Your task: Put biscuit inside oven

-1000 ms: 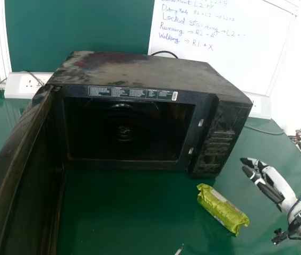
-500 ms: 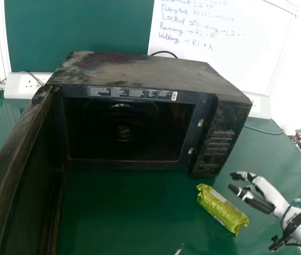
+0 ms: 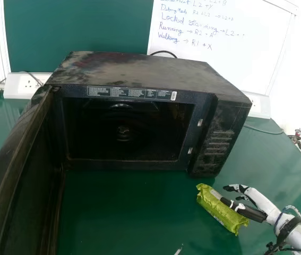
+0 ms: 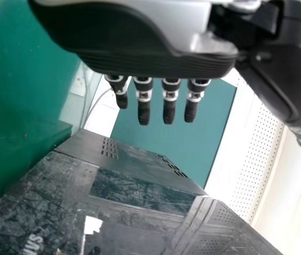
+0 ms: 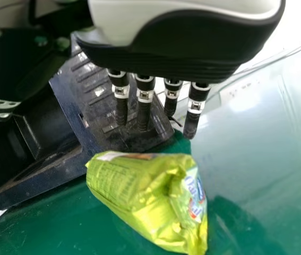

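Over the right end of the packet, my right hand [image 3: 264,204] hung with its fingers straight and the thumb well apart from them, nothing in its grip. In the head view the thumb crossed in front of the biscuit packet [image 3: 218,213]; whether it touched the wrapper I could not tell. The packet lay aslant on the table [image 3: 118,212], in front of the oven [image 3: 139,71] and near its control panel [image 3: 219,143]. I took this as the pick-up step, with the biscuit outside and the loading all to do. The next move, I judged, was to settle lower, bring fingers and thumb to opposite long sides of the packet and close gently, since the wrapper looked soft enough to crumple.

Further out, the control panel's lower corner was the edge nearest my fingers, so I wanted a straight lift before any swing toward the door side. The stretch of table between packet and door [image 3: 17,170] looked like the room to use. From there the packet would need to clear the sill [image 3: 123,164] and enter the cavity [image 3: 123,122] squarely, away from the panel side. My left hand [image 4: 134,61] was beside the oven, fingers straight, holding nothing.
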`<state>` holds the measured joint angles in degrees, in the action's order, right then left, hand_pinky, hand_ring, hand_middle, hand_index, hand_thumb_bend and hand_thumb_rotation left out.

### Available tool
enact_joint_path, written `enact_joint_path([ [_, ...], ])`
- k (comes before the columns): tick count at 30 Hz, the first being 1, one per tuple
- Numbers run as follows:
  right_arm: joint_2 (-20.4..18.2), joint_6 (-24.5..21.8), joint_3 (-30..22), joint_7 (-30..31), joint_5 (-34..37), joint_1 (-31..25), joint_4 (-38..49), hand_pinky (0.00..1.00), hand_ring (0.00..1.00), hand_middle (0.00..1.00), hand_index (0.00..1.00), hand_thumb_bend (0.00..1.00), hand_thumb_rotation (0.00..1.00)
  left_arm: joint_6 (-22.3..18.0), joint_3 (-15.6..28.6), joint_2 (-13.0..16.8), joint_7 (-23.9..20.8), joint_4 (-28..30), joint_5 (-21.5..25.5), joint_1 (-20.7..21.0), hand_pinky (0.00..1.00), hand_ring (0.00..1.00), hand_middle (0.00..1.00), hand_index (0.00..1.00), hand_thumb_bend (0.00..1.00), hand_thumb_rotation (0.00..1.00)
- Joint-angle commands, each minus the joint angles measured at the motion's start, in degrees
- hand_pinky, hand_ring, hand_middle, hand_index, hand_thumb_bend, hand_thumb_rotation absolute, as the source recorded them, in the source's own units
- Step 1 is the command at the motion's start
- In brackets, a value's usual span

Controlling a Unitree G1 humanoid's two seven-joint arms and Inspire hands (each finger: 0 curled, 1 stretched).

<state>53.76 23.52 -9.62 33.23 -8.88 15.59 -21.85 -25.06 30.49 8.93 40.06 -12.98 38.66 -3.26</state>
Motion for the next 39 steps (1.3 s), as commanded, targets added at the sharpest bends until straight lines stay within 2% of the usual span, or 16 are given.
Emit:
enact_joint_path([
  [1,0.96,0.62,0.59,-0.18,-0.48,0.71,-0.51,0.85,0.90,0.93,0.90,0.99,0.42,0.21,-0.44,-0.98,-0.21,-0.13,0.07,-1.43,0.89,0.95,0.99,0.99,1.00,0.59],
  [5,1.24,0.63,0.98,0.49,-0.08,1.02,-0.85,0.85,0.90,0.92,0.90,0.99,0.40,0.00,-0.40,-1.01,-0.03,-0.44,0.13,-1.31,0.89,0.95,0.99,0.98,1.00,0.59],
  [14,2.82,-0.32,2.21,2.64,-0.83,1.13,-0.19,0.84,0.90,0.94,0.91,1.00,0.42,-0.15,-0.56,-1.29,-0.02,-0.26,0.04,-1.41,0.90,0.95,0.99,0.99,1.00,0.59],
  [18,3.29,1.11,2.77,3.31,-0.75,2.21,-1.61,0.84,0.90,0.93,0.91,1.00,0.42,-0.26,-0.64,-1.46,-0.24,0.02,-0.18,-1.57,0.89,0.95,0.99,0.99,1.00,0.59],
  [21,4.22,-0.14,3.35,4.60,-0.91,3.51,-1.90,0.85,0.91,0.93,0.91,1.00,0.42,-0.17,-0.66,-1.48,-0.08,0.16,-0.02,-1.60,0.89,0.95,0.99,0.99,1.00,0.59],
  [27,6.36,0.23,4.25,6.06,-2.12,6.41,-3.91,0.83,0.89,0.91,0.92,1.00,0.39,-0.14,-0.84,-1.65,-0.54,0.61,-0.39,-1.85,0.89,0.95,0.99,0.99,1.00,0.59],
  [32,7.90,-0.05,4.99,4.64,-4.84,7.74,-4.26,0.80,0.88,0.91,0.92,1.00,0.38,0.14,-0.95,-1.95,-0.20,0.91,0.17,-2.03,0.90,0.95,1.00,0.99,1.00,0.58],
  [35,8.59,0.84,5.44,1.94,-7.92,8.00,-4.78,0.80,0.87,0.90,0.91,1.00,0.40,-0.08,-0.86,-1.95,-0.06,0.77,0.06,-1.99,0.90,0.96,1.00,0.99,1.00,0.58],
  [39,9.22,0.12,5.83,0.07,-10.57,7.66,-4.30,0.82,0.87,0.90,0.91,1.00,0.42,0.18,-0.95,-2.08,-0.38,1.11,-0.03,-2.19,0.91,0.96,0.99,0.98,1.00,0.58],
])
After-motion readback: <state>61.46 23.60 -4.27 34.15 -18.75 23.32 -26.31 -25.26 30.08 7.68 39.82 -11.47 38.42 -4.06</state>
